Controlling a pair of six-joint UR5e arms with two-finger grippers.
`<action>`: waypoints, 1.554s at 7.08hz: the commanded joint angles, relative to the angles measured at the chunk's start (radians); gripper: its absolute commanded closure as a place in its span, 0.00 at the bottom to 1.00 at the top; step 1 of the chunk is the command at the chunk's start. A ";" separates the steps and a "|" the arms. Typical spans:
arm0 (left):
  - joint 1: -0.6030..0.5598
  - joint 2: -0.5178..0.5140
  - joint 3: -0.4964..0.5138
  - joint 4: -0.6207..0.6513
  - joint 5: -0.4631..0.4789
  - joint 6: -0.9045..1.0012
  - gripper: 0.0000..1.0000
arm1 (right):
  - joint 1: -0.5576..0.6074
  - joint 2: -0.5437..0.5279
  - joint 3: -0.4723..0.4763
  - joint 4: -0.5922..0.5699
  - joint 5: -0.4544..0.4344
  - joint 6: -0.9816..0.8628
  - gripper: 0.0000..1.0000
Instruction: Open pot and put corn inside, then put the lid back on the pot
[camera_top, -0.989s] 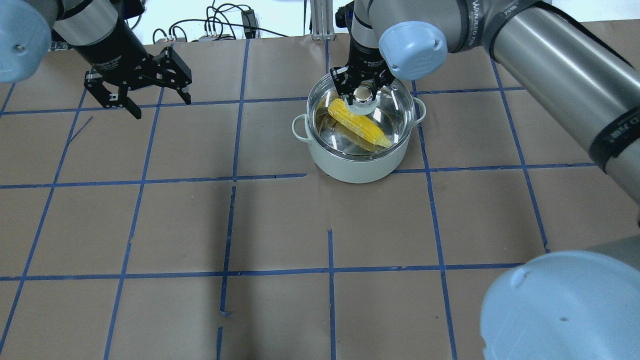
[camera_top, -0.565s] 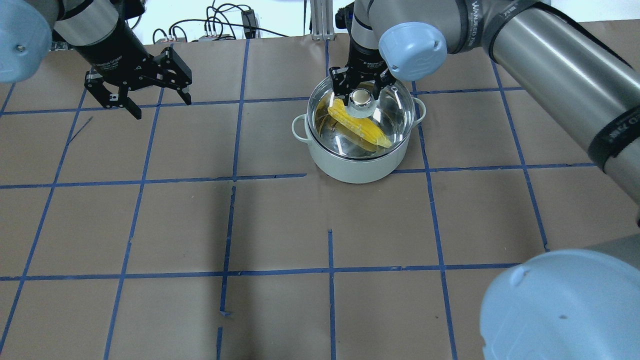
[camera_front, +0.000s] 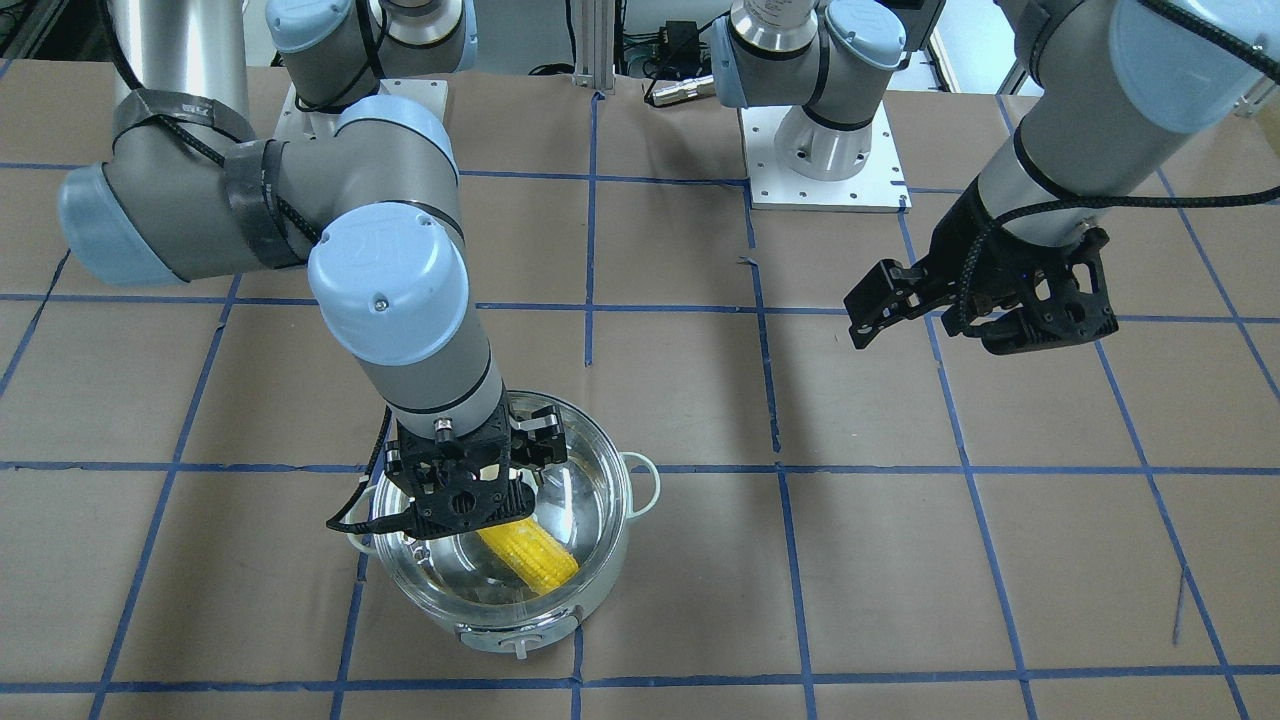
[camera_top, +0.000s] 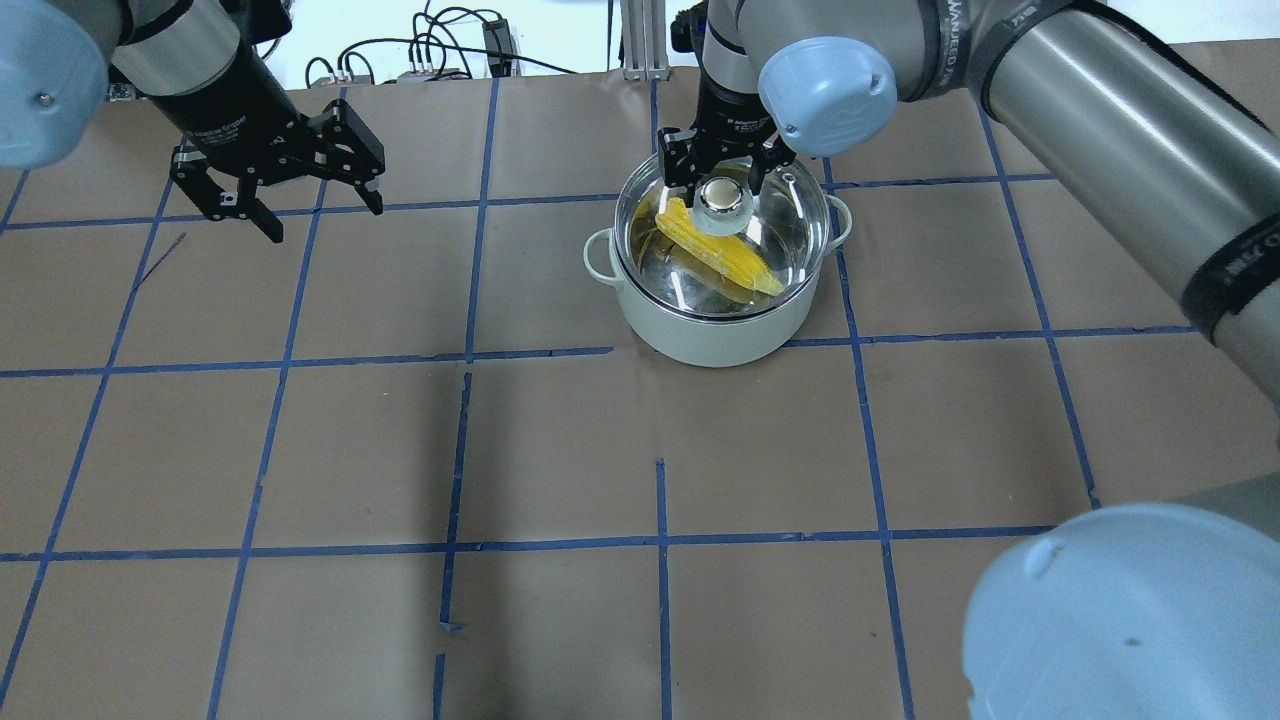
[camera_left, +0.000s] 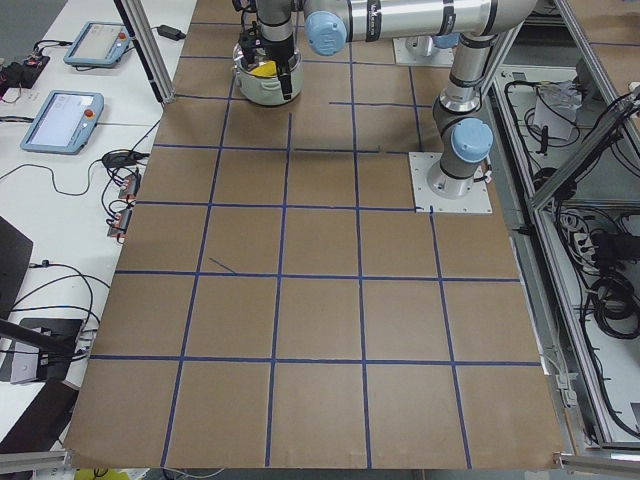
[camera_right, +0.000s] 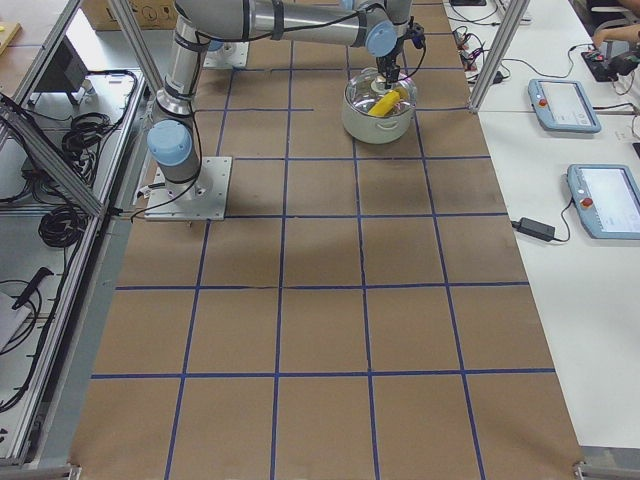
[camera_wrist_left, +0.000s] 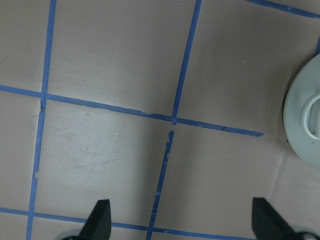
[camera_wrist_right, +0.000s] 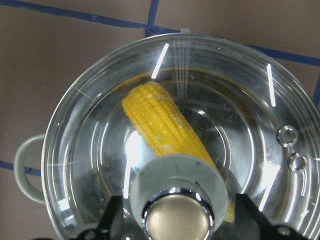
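The pale mint-white pot (camera_top: 700, 340) stands at the far middle of the table, near and left of the middle in the front view (camera_front: 520, 632). The yellow corn (camera_top: 738, 264) lies inside it, seen through the glass in the right wrist view (camera_wrist_right: 160, 125). The clear lid (camera_top: 792, 216) sits on the pot's rim. My right gripper (camera_top: 722, 178) is open, its fingers (camera_wrist_right: 113, 216) either side of the lid's metallic knob (camera_wrist_right: 177, 220) and apart from it. My left gripper (camera_top: 325, 213) is open and empty above the table, left of the pot; the left wrist view (camera_wrist_left: 182, 222) shows bare paper under it.
Brown paper with blue tape lines covers the table (camera_top: 560, 450). Cables (camera_top: 440, 50) lie beyond the far edge. The pot's rim (camera_wrist_left: 302, 115) shows at the right edge of the left wrist view. The two arm bases (camera_front: 820, 160) stand on the robot's side.
My right gripper has opened off the lid's knob and risen a little. The lid has settled onto the pot. My left gripper has hardly moved.
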 joint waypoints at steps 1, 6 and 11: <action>-0.003 0.013 -0.037 0.029 0.006 -0.022 0.00 | -0.012 0.003 -0.102 0.106 0.003 -0.004 0.18; -0.035 0.004 -0.037 0.042 0.093 -0.051 0.00 | -0.107 -0.039 -0.170 0.169 -0.001 -0.068 0.11; -0.038 0.001 -0.039 0.051 0.098 -0.033 0.00 | -0.194 -0.288 0.013 0.272 0.000 -0.196 0.11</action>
